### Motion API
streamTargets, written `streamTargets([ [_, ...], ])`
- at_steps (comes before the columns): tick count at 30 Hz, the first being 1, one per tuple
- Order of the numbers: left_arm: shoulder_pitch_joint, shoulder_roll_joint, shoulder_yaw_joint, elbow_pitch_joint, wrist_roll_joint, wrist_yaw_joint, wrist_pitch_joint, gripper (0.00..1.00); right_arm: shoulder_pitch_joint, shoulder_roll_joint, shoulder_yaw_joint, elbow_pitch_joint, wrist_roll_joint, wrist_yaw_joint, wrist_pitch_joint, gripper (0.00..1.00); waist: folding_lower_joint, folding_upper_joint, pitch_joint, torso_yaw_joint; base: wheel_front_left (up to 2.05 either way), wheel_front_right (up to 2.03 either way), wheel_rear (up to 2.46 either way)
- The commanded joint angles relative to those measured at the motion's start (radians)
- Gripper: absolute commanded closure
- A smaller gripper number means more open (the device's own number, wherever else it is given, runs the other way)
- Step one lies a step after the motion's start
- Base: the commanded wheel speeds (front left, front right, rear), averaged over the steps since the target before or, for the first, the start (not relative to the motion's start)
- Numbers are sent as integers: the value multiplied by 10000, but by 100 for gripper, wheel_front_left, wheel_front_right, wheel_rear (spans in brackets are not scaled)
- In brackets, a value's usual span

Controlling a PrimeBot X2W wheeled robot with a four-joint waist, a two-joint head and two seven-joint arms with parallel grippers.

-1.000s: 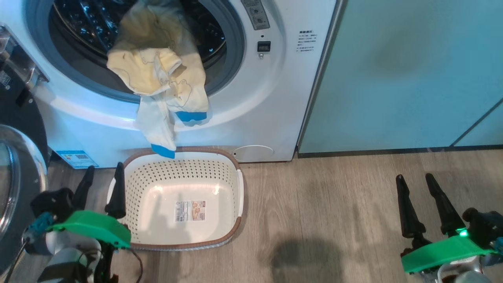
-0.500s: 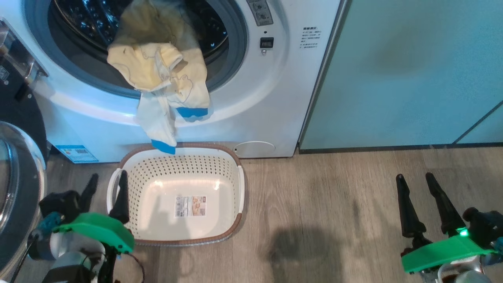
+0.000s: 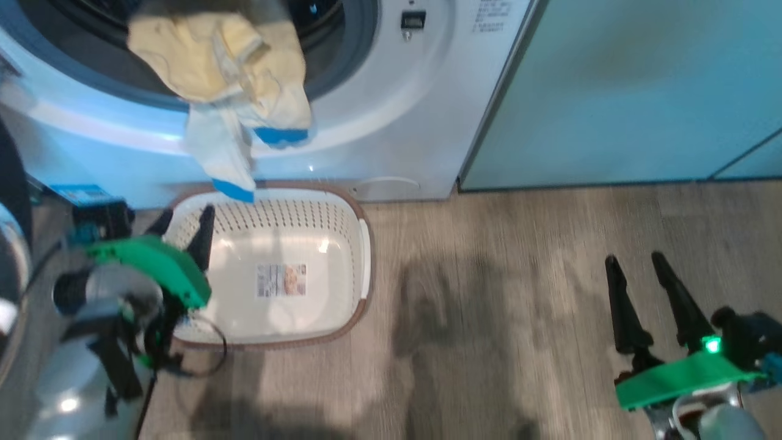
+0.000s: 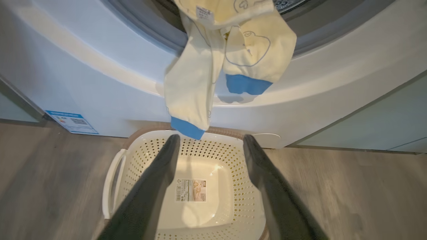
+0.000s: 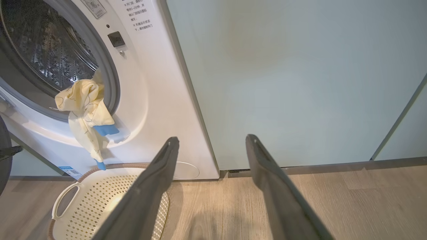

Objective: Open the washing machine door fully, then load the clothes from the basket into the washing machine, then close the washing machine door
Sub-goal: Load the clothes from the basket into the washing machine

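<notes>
Well, in the head view my left gripper (image 3: 187, 214) is wide open and holds nothing. It hangs over the near left edge of the basket (image 3: 317, 305), which looks empty. My right gripper (image 3: 634, 260) is wide open too, above the wooden floor (image 3: 519, 275), well off to the basket's right. The clothes (image 3: 244, 91) are up ahead of my left gripper, half inside the washing machine (image 3: 391, 110) and half hanging out over its grey rubber ring (image 3: 351, 36). The washing machine door (image 3: 11, 183) stands open off to my left. In the left wrist view, soft yellow cloth with blue cuffs dangles just past my fingertips (image 4: 171, 140). The basket is hard cream plastic full of little holes. In the right wrist view, a smooth pale-green cabinet (image 5: 300, 83) is straight ahead, and the shiny holey drum (image 5: 43, 50) is far left. I think loading is nearly done. Next I should push the hanging bits right in, so the door won't pinch them.
</notes>
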Motion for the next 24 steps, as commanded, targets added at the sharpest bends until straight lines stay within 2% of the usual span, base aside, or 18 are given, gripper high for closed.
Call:
streamTargets([
  [1, -523, 389, 328, -87, -89, -66, 69, 0, -400, -86, 220, -337, 23, 46, -96, 0, -1, 0, 358, -117, 0, 0, 0],
  [7, -2198, 478, -137, 1374, -434, -369, 535, 0, -756, -39, 339, -371, 28, 46, -96, 0, -1, 0, 1073, -340, 0, 0, 0],
  [14, -3822, 692, -700, 2675, -701, -458, 527, 0, -1121, 11, 437, -447, 35, 46, -96, 0, -1, 0, 1787, -586, 0, 0, 0],
  [24, -5622, 921, -1889, 3639, -1231, -466, 317, 0, -1543, 76, 607, -497, 56, 46, -96, 0, -1, 0, 2702, -723, 0, 0, 0],
])
